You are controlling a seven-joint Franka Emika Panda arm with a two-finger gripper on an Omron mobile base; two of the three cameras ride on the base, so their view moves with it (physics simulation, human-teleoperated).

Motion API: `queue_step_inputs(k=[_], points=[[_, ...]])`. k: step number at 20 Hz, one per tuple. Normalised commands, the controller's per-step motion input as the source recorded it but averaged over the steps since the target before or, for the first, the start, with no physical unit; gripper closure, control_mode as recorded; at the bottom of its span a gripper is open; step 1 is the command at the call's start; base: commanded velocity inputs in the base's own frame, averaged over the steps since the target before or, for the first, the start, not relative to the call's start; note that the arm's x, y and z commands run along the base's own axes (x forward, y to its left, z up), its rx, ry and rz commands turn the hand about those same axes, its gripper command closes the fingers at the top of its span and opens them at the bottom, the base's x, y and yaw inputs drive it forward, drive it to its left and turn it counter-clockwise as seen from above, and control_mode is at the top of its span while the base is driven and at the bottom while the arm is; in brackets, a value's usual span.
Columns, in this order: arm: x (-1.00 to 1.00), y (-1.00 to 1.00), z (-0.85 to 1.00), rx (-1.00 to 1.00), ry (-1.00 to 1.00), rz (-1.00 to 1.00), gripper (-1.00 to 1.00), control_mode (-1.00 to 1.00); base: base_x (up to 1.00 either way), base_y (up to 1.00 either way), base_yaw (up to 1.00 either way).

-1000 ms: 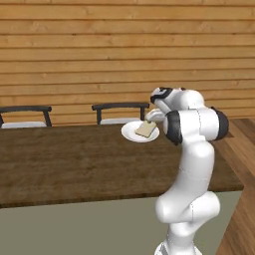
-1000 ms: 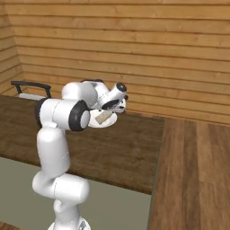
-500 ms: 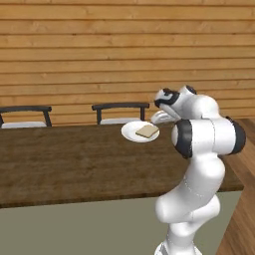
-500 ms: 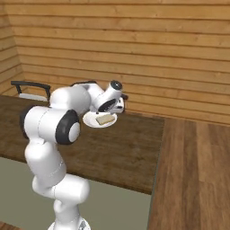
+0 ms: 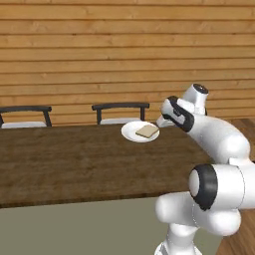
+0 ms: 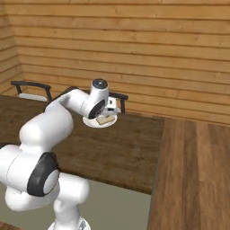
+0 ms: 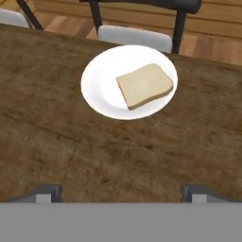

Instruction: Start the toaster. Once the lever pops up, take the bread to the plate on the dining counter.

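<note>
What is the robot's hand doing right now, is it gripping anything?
Gripper: open, fingers spread wide, holding nothing. The bread lies on the plate, apart from the fingers.

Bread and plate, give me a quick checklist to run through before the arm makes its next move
1. Bread lies flat on the plate: ok.
2. Bread is within the rim, toward one side, nothing hanging over: ok.
3. Plate sits fully on the dining counter, near its far edge by a chair: ok.
4. Gripper is open, nothing between its tips: ok.
5. Gripper is clear of the bread, with bare counter between them in the hand view: ok.
6. Toaster lever state: cannot tell.
</note>
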Motion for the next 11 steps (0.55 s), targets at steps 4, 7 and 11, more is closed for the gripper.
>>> queue_step_inputs(k=[4, 7, 11], points=[[-1.00, 0.00, 0.37, -0.10, -0.01, -0.14, -1.00, -1.00, 0.00, 0.00, 0.00], [-1.00, 0.00, 0.40, -0.11, 0.00, -0.10, -1.00, -1.00, 0.00, 0.00, 0.00], [-1.00, 0.00, 0.25, -0.11, -0.04, -0.09, -1.00, -1.00, 0.00, 0.00, 0.00]])
